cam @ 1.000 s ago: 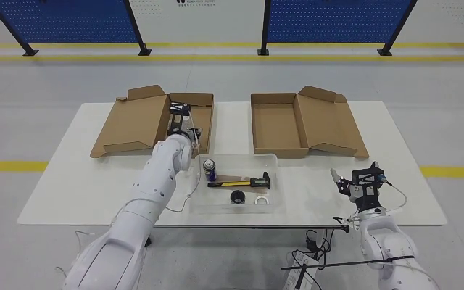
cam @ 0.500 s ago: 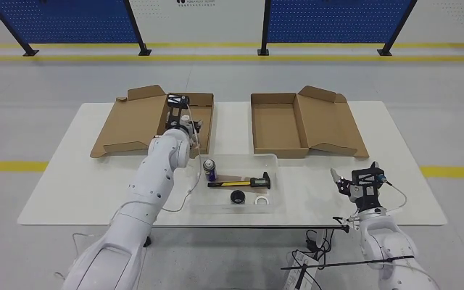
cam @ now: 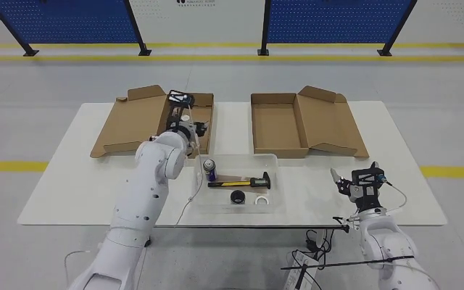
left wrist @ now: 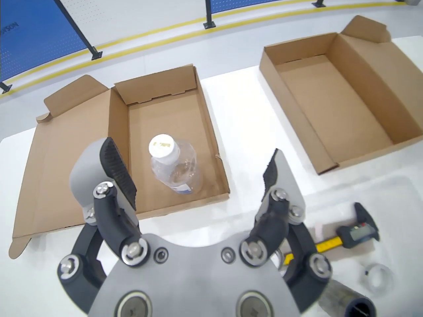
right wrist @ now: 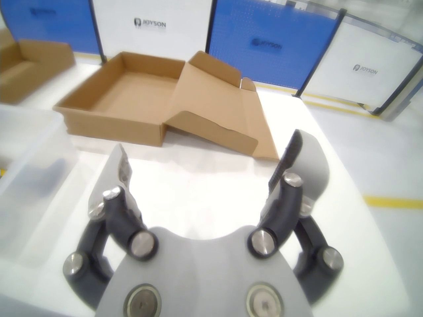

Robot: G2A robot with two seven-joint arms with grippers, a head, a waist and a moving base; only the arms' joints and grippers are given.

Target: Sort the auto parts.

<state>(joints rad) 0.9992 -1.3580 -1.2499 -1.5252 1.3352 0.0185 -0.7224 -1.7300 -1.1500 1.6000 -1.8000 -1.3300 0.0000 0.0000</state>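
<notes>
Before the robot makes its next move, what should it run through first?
1. The left pincer is open and empty, above the left brown cardboard box: ok.
2. The clear plastic bottle with a white cap lies inside that box, free of the pincer: ok.
3. The right brown cardboard box has a bare floor for parts: ok.
4. The clear plastic tray is emptied: not ok; the blue can, yellow-and-black caliper, black ring and white ring lie in it.
5. The right pincer is open, empty and apart from the tray: ok.
6. Which box each part belongs in: cannot tell.
</notes>
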